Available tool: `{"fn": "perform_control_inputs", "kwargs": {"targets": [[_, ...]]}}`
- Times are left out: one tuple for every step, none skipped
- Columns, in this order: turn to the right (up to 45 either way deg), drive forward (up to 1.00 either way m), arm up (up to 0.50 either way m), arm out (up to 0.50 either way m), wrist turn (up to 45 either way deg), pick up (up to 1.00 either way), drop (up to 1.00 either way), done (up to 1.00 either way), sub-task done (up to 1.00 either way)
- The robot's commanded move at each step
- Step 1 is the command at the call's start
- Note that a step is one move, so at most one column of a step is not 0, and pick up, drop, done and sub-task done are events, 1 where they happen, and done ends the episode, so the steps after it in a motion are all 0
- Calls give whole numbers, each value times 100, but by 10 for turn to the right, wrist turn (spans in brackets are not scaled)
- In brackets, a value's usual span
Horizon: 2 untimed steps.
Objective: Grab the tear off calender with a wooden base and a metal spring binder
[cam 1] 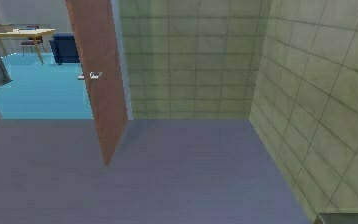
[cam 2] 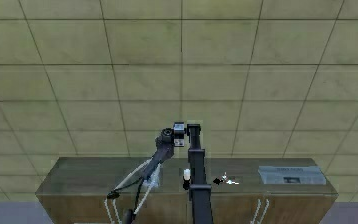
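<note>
The gripper (cam 2: 125,192) hangs over the brown counter (cam 2: 77,178), and I can't tell if it holds anything. The calendar? Can't tell it among those small bits (cam 2: 225,181). Grab not yet done, I'd say.

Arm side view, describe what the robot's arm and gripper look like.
The arm is a dark, square-section bar. At its far end is a small white marker with black marks. The gripper has a dark body and two thin fingers.
</note>
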Motion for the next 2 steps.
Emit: {"fn": "perform_control_inputs", "kwargs": {"targets": [[0,0,0,0,450,0,0,0,0],[0,0,0,0,450,0,0,0,0]]}}
